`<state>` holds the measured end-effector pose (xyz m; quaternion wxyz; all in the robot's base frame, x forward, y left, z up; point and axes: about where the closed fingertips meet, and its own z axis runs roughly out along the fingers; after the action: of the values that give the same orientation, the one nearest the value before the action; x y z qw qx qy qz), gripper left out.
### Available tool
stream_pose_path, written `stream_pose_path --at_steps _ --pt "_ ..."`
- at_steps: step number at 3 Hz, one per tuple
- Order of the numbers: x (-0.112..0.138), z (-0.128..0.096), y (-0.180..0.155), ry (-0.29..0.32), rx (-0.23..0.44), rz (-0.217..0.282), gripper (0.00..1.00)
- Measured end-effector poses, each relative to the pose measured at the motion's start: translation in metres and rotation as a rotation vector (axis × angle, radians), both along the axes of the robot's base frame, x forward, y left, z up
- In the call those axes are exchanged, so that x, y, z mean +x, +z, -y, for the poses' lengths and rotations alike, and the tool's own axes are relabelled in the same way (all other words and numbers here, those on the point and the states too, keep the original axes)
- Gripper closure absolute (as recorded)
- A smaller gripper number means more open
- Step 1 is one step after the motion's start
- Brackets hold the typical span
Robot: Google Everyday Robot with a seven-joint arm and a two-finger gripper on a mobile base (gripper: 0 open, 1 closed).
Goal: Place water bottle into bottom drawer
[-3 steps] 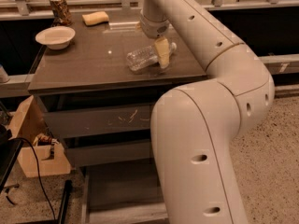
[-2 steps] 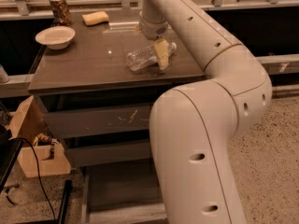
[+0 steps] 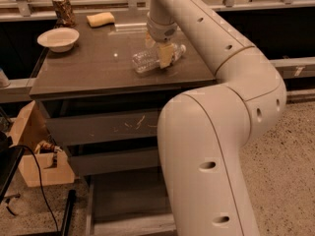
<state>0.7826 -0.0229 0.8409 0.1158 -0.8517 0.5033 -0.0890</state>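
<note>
A water bottle (image 3: 142,62) lies on its side near the right front of a dark tabletop (image 3: 88,73), with its cap pointing right. The robot's hand (image 3: 158,53) is down over the bottle's middle, reaching from above. You cannot tell whether it is spread or already pinching the bottle.

For a good grasp, keep the hand centred across the ribbed body, not the cap end, since a round bottle on its side may roll away. Squeeze gently, because thin plastic will likely dent or slip. Lift clear before swinging toward the front edge.

The bottom drawer (image 3: 125,200) is pulled out near the floor, below two closed drawer fronts, the top one (image 3: 103,127) scratched. The robot's own bulky arm (image 3: 206,151) covers the drawer's right side, so the way down looks tight.

A white bowl (image 3: 58,38), a can (image 3: 64,10) and a yellow sponge (image 3: 100,19) sit well apart at the back left. A cardboard box (image 3: 29,151) stands left of the drawers
</note>
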Motion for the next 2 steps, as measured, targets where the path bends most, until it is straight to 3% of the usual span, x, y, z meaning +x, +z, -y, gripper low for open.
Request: stream_pose_path --at_steps 2 --pt "0.0000 0.0000 0.0000 0.000 0.000 0.000 0.88"
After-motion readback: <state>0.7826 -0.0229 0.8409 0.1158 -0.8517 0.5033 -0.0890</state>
